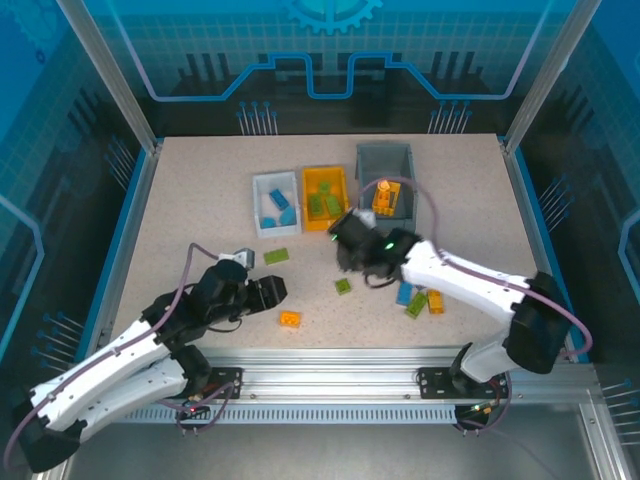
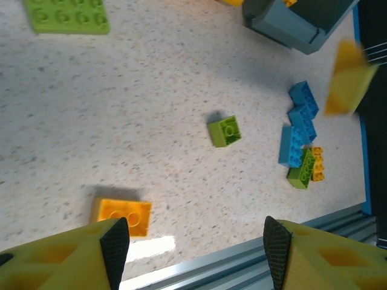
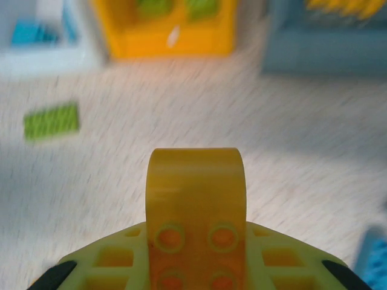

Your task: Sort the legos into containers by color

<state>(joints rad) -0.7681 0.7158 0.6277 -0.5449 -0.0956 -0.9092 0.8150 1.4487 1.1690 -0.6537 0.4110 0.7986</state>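
- Right gripper [image 3: 195, 273]: jaws clamped on an arched orange lego [image 3: 195, 199], above the surface [image 3: 302, 163].
- Left gripper [image 2: 196, 251]: jaws apart, empty, near a flat orange lego [image 2: 123, 215].

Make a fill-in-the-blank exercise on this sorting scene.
The bricks in the white bin are ____.
The bricks in the orange-yellow bin are ____.
The left tool stands ____, holding nothing.
The right tool is ____ on an orange-yellow brick.
Missing words: blue; green; open; shut.
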